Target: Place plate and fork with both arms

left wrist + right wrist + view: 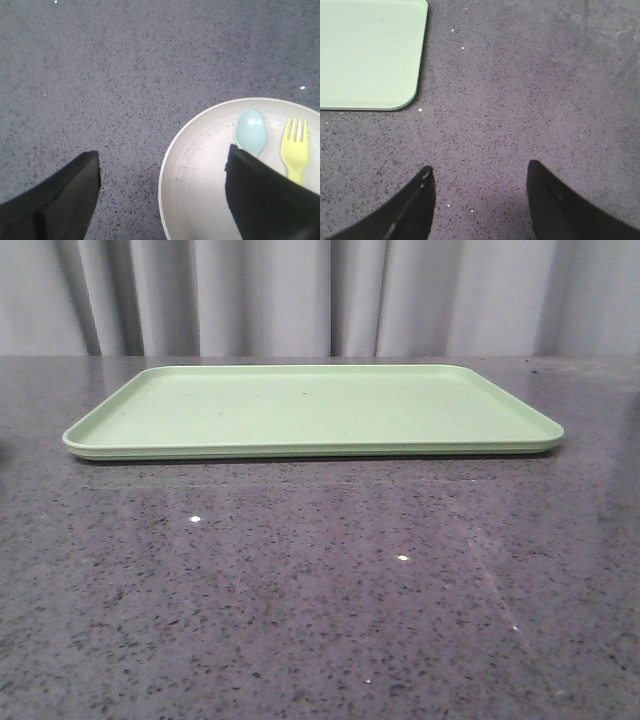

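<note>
The plate (pixel 200 180) lies on the speckled grey table (pixel 125 75), seen only in the left wrist view; its rim curves clear of the bare table on one side, while its far part runs out of the picture. Inside it the yellow fork (pixel 295 149) lies flat beside the pale blue spoon (pixel 250 131), the two near but not touching. The end of the fork's handle and the spoon's handle are hidden behind one black finger. The left gripper (pixel 162 175) hovers with its fingers spread wide apart, one finger (pixel 260 200) over the plate and the other over bare table beside the rim, holding nothing.

The right gripper (pixel 480 192) also has its fingers apart, with only open table between them. The rounded corner of the green tray (pixel 370 55) lies well apart from its fingertips.

In the front view the tray (pixel 310 405) sits flat toward the back of the table, in front of grey curtains (pixel 320 295), with wide bare table before it. Neither arm, plate nor fork shows there.
</note>
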You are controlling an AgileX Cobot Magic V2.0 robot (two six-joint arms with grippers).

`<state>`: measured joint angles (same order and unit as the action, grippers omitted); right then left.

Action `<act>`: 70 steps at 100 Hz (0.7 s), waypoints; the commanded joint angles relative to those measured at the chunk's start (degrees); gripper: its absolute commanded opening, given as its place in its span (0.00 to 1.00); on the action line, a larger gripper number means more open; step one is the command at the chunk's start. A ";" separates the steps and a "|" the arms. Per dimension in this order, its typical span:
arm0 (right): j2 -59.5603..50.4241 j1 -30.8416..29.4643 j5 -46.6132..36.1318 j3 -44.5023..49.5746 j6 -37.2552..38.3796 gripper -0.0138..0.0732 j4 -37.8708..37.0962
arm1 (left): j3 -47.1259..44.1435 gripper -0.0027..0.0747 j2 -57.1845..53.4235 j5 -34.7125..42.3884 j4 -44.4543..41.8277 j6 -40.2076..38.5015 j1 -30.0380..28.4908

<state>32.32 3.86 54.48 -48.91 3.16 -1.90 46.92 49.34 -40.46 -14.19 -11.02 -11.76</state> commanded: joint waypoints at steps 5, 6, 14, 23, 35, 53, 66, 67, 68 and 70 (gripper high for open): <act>0.83 -0.34 -4.14 -1.89 -0.79 0.64 -0.51 | -0.29 0.70 2.43 6.46 4.29 1.50 -3.29; 0.83 -0.34 -4.14 -1.89 -0.79 0.64 -0.51 | -0.47 0.70 2.77 6.69 4.52 1.70 -3.45; 0.83 -0.34 -4.14 -1.89 -0.79 0.64 -0.51 | -0.98 0.70 4.65 7.49 7.94 3.97 -5.41; 0.83 -0.34 -4.14 -1.89 -0.79 0.64 -0.51 | -0.98 0.70 6.77 8.18 11.43 7.21 -7.12; 0.83 -0.34 -4.14 -1.89 -0.79 0.64 -0.51 | -0.98 0.70 9.09 9.75 15.69 10.40 -9.31; 0.83 -0.34 -4.14 -1.89 -0.79 0.64 -0.51 | -0.98 0.70 12.60 10.49 18.46 12.85 -10.21; 0.83 -0.34 -4.14 -1.89 -0.79 0.64 -0.51 | -0.98 0.70 15.24 10.92 18.67 12.85 -10.21; 0.83 -0.34 -4.14 -1.89 -0.79 0.64 -0.51 | -0.98 0.70 15.54 10.92 18.67 12.85 -10.21; 0.83 -0.34 -4.14 -1.89 -0.79 0.64 -0.51 | -0.98 0.70 15.68 10.92 18.67 12.85 -10.21; 0.83 -0.34 -4.14 -1.89 -0.79 0.64 -0.51 | -0.98 0.70 16.09 10.99 18.67 12.85 -10.21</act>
<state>32.32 3.86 54.48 -48.91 3.16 -1.87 44.46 64.92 -33.24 3.67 1.48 -21.83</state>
